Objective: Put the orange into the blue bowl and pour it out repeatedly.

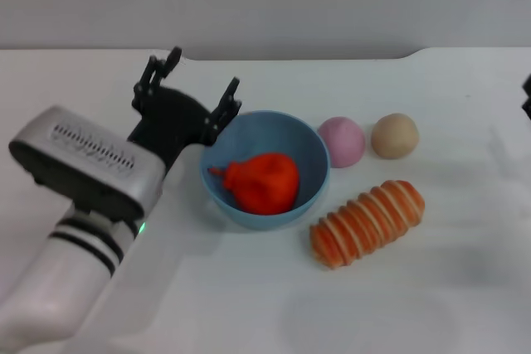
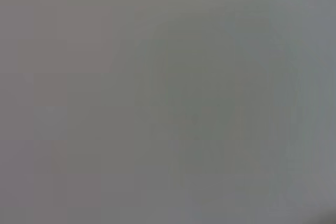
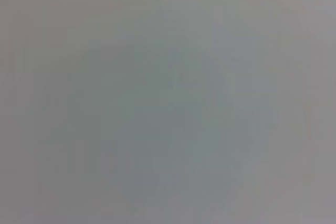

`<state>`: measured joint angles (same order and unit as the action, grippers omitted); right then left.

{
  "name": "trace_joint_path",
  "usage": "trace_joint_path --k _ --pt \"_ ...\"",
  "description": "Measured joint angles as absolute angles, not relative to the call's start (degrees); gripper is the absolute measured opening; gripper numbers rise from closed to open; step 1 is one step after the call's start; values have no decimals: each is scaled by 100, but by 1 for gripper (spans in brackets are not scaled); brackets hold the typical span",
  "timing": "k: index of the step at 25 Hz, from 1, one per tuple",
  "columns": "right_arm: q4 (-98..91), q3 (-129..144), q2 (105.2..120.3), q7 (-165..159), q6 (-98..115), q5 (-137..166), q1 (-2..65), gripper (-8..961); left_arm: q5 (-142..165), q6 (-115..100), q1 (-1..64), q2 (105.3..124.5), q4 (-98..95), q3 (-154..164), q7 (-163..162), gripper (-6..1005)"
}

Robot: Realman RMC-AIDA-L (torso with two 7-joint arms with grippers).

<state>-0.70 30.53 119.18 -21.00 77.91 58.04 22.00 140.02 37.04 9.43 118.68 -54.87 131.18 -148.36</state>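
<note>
In the head view the orange (image 1: 264, 182) lies inside the blue bowl (image 1: 305, 143), which stands upright on the white table. My left gripper (image 1: 197, 84) is open just beyond the bowl's left rim. One black finger (image 1: 226, 105) is close to that rim and the other finger (image 1: 160, 68) is farther left, with nothing between them. My right arm shows only as a dark sliver (image 1: 527, 95) at the right edge. Both wrist views show only plain grey.
A pink ball (image 1: 342, 141) and a tan ball (image 1: 394, 135) sit right of the bowl. An orange-and-cream striped oblong (image 1: 367, 221) lies at its front right. My left arm's grey housing (image 1: 87, 163) covers the front left of the table (image 1: 415, 304).
</note>
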Motion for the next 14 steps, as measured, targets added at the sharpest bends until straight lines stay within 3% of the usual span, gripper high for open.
trace_joint_path --k 14 --pt "332 2617 11948 -2057 8162 5377 2023 660 13492 4577 1123 11875 -4805 13621 -15092 815"
